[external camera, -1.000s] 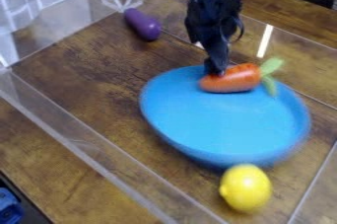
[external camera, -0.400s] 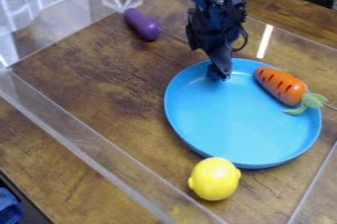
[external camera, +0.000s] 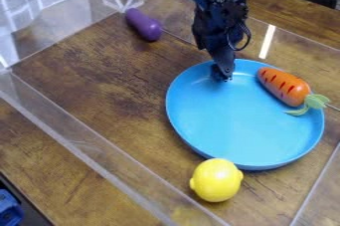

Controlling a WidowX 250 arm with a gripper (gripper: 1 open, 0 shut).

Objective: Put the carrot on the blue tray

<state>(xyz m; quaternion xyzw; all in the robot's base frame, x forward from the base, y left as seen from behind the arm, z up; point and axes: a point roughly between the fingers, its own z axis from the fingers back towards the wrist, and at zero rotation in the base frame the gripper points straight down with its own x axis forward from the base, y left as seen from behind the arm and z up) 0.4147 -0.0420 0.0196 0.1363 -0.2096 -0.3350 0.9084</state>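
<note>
The carrot (external camera: 283,85), orange with a green leafy top pointing right, lies on the back right part of the blue tray (external camera: 237,122), inside its rim. My gripper (external camera: 222,69) hangs over the tray's back edge, to the left of the carrot and apart from it. Its dark fingers point down, open, with nothing between them.
A yellow lemon (external camera: 217,180) rests on the wooden table just in front of the tray. A purple eggplant (external camera: 143,25) lies at the back left. A clear plastic wall (external camera: 80,120) borders the table on the left and front.
The carrot, a second ago at my fingertips on the tray's back rim, now lies further right on the tray, free of the gripper. Tray and lemon have shifted slightly.
</note>
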